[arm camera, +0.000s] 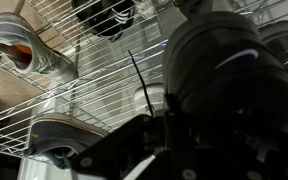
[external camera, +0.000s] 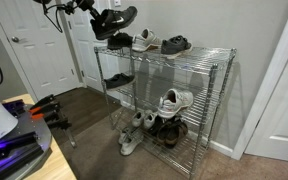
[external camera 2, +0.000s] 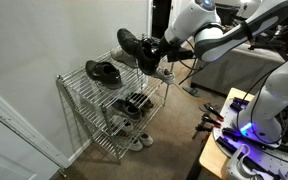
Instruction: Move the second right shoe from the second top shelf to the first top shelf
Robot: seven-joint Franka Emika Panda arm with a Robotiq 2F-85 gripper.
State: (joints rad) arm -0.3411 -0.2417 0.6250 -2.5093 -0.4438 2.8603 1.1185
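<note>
Wire rack (external camera: 199,55) on brown carpet (external camera: 94,125) by white door (external camera: 49,50), black shoe (external camera: 116,20) seemingly aloft

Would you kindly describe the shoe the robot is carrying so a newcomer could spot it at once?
Find the wire shoe rack against the wall. Above its top shelf the gripper holds a black shoe, the only one in the air.

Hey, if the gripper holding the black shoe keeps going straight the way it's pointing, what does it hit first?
Besides the black shoe it holds, the gripper would probably meet the chrome wire rack's top shelf, which fills the wrist view beyond the shoe. Depth is unclear.
</note>
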